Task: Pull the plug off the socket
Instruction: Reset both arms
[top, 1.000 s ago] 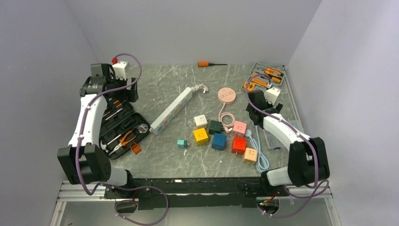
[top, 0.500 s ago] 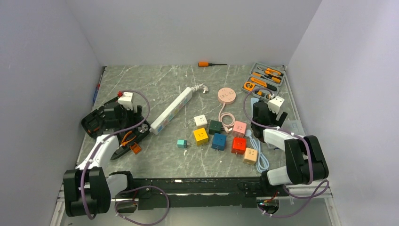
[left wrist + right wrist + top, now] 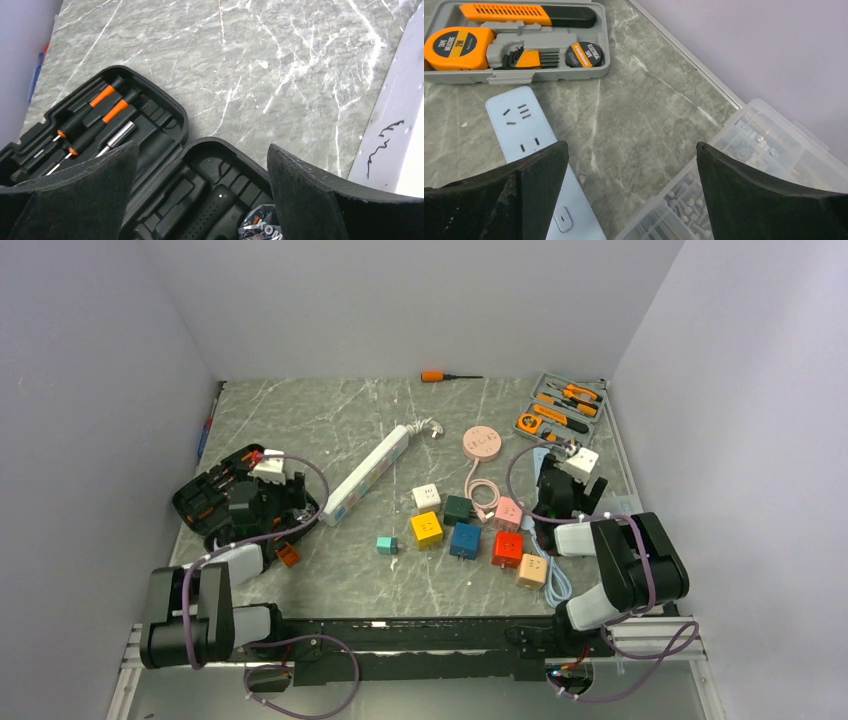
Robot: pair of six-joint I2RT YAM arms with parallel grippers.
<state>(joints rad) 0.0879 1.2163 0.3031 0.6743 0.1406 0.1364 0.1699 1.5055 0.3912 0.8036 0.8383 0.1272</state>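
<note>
A long white power strip lies diagonally mid-table; its edge shows in the left wrist view. A round pink socket trails a pink cable to a cluster of coloured cube sockets; I cannot tell which cube it is plugged into. A light blue power strip lies under my right gripper, which is open and empty, low at the right. My left gripper is open and empty, low over the black tool case, also seen from above.
A grey tool tray with a tape measure sits at the back right. A clear box of screws lies by the right wall. An orange screwdriver is at the back. A small teal cube sits in front.
Both arms have folded down toward their bases. The left gripper dropped from high at the back left to low over the tool case. The right gripper drew back and lowered slightly.
</note>
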